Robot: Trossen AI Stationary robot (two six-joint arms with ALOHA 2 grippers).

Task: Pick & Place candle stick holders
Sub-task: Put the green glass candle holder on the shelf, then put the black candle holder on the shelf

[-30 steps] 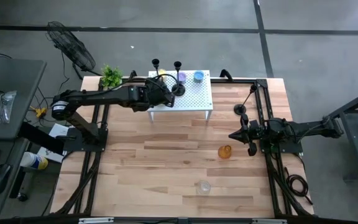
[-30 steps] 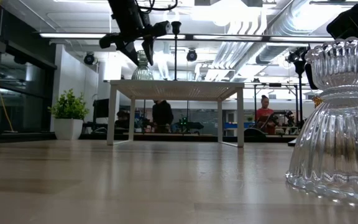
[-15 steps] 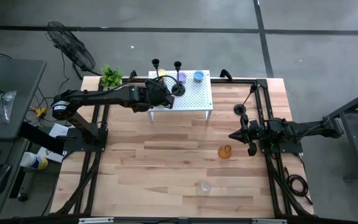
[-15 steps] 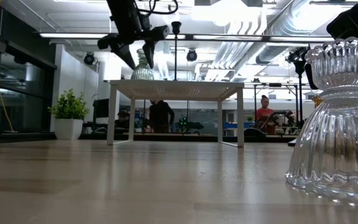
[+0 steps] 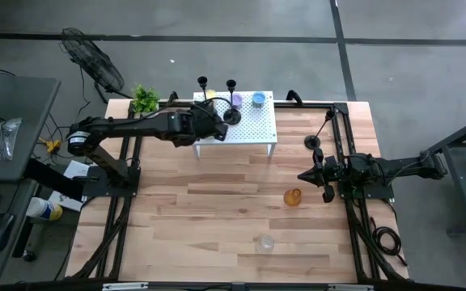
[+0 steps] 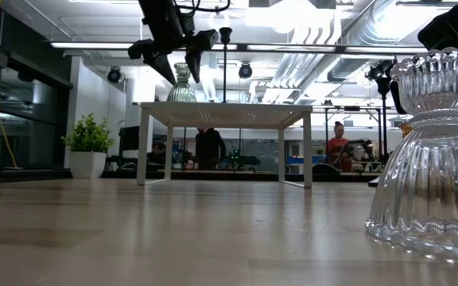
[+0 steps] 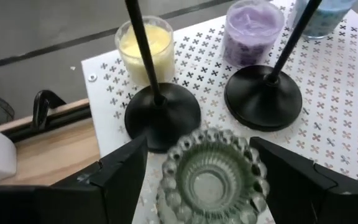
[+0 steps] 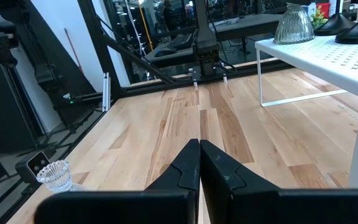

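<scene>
My left gripper (image 7: 199, 149) hangs open over the white perforated stand (image 5: 257, 125). Its fingers stand on either side of a pale green ribbed glass cup (image 7: 210, 177) without touching it, as the low view (image 6: 177, 67) also shows. The cup stands upright on its base on the stand. Two black candlesticks (image 7: 162, 115) (image 7: 263, 96) stand just beyond it, with yellow (image 7: 145, 46), purple (image 7: 253, 28) and blue (image 7: 328, 12) cups behind them. An amber cup (image 5: 293, 196) and a clear cup (image 5: 264, 242) stand on the table. My right gripper (image 5: 306, 175) is shut and empty beside the amber cup.
A third black candlestick (image 5: 311, 142) stands on the table right of the stand. A small potted plant (image 5: 144, 99) stands at the far left corner. The clear cup looms close in the low view (image 6: 432, 151). Bare wood lies in front of the stand (image 5: 209, 202).
My left gripper has opened and let go of the pale green cup, which stays upright on the stand. The gripper has stayed over the cup, its fingers now spread to either side.
</scene>
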